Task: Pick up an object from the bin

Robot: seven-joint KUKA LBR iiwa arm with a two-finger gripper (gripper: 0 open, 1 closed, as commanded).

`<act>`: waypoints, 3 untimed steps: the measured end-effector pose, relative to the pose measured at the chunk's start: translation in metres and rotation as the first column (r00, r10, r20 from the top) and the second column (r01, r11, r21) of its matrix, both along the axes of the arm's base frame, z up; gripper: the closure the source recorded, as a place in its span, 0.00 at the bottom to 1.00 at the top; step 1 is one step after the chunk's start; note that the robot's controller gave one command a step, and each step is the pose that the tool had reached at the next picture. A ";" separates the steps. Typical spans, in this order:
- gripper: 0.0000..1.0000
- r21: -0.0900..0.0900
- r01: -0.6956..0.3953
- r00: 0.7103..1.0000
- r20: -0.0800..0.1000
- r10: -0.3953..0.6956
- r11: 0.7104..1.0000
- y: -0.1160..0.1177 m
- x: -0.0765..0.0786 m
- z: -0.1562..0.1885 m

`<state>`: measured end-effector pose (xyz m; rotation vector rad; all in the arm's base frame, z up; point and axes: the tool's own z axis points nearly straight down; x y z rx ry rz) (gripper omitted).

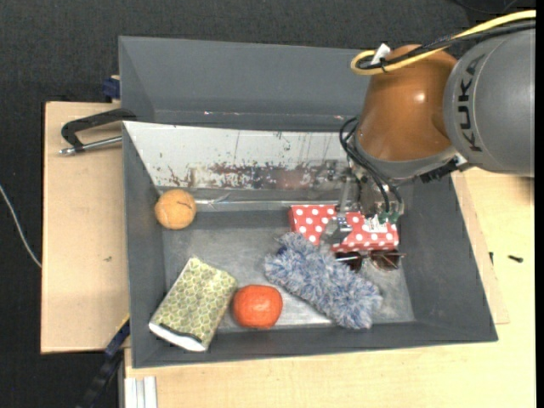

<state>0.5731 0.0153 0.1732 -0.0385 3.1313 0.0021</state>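
Seen from above, the arm (501, 100) comes in from the right side of the view with its orange wrist cover (404, 104) hanging over the far right part of the grey bin (140, 253). Below that cover the fingers (345, 219) point down. Their tips are low over a flat red box with white dots (310, 221), at the end of the box that lies toward the right wall. The two fingers stand apart, with dotted red showing in the gap between them (nothing is clamped there, and the box lies flat on the bin floor). Just nearward of the fingers, against the edge of the box, lies a pair of sunglasses (374, 260) with dark lenses. Nearward and a little to the view's left of the fingers a shaggy blue-grey cloth (323, 283) stretches slantwise, its upper end meeting the near edge of the box. Farther left of the fingers, near the front wall, sits a round orange-red fruit (257, 305), and just beside it lies a green patterned pouch (194, 303), tilted, with a white end. Well apart from the fingers, at the far left by the scratched back wall, rests a tan ball (175, 209), clear of everything else.
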 end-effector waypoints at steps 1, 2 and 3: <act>0.00 -0.001 -0.090 0.996 -0.005 0.090 0.996 -0.012 0.005 -0.061; 0.00 -0.007 -0.260 0.966 0.006 0.260 0.966 -0.006 0.012 -0.085; 0.00 -0.006 -0.223 0.975 0.014 0.223 0.975 -0.006 0.014 -0.089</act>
